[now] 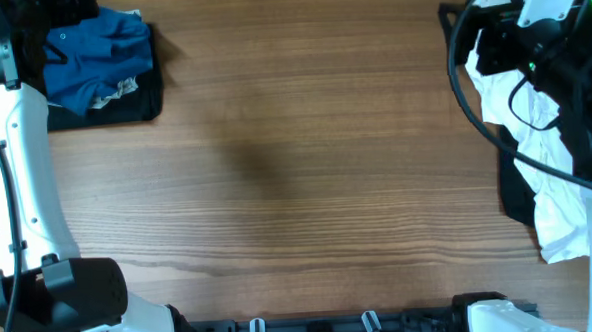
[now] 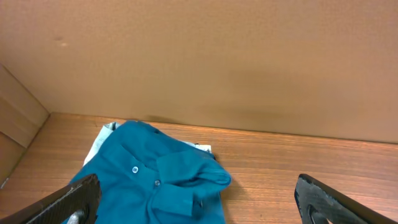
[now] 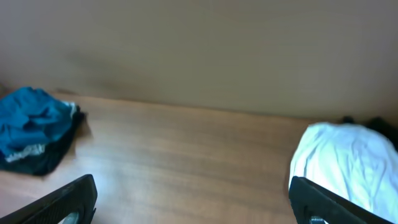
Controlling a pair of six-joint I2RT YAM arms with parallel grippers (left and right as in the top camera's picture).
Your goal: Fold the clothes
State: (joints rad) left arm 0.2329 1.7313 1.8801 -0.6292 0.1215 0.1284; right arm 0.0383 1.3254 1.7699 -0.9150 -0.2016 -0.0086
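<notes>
1. Presently neither gripper holds any cloth. Left gripper (image 2: 199,202): fingers spread wide with nothing between them, hovering over the blue shirt (image 2: 155,180) at the far-left corner of the table (image 1: 306,166).
2. Blue shirt lies bunched on top of a dark garment (image 1: 133,105). It reads as the finished stack, though the top piece is rumpled, not flat.
3. Right gripper (image 3: 196,202): fingers likewise apart and empty, held over the table's right end, near the white garment (image 1: 558,205).
4. White garment is a loose, crumpled heap at the right edge, unfolded, with a dark cloth (image 1: 518,201) showing beneath it.
5. Step in hand, by my reading: between items, about to fetch the next piece.
6. Next move calls for the right arm to drop onto the white heap, pinch an edge, draw it to the bare middle and spread it flat. The left arm is likely needed for the far corner.
</notes>
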